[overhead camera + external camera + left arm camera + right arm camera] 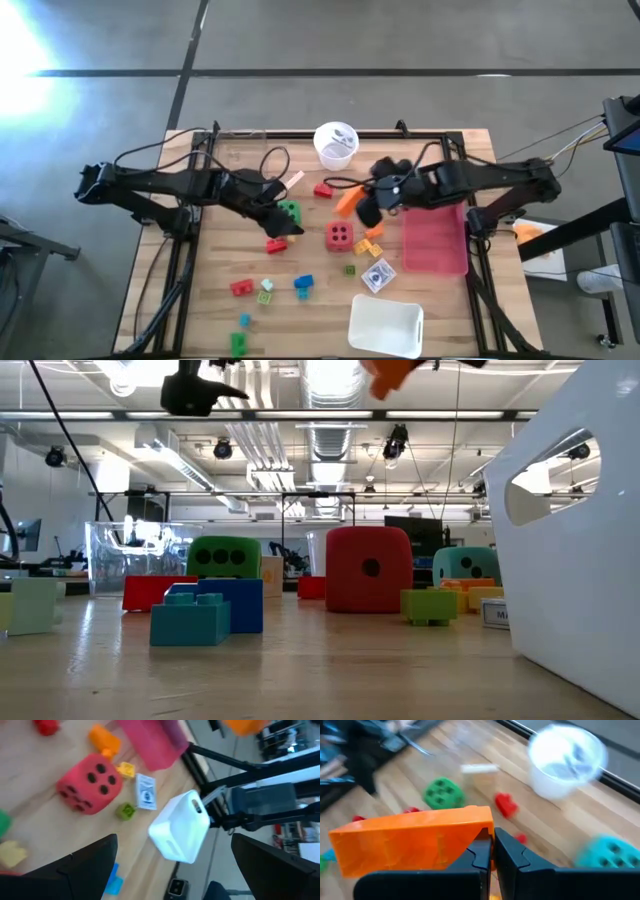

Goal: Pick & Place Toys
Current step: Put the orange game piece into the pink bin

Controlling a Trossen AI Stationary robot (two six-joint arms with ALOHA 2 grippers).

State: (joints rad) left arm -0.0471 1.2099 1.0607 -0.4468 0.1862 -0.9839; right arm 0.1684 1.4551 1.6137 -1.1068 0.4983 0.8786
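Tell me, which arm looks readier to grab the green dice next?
The left. Its claw is open and empty beside the green dice, while the right claw is shut on an orange brick.

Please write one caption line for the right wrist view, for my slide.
Right tool shut on an orange brick, above the table with a green die and white cup beyond.

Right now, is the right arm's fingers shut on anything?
Yes: the right gripper is shut on the orange brick, fingers pinching its end, lifted above the table.
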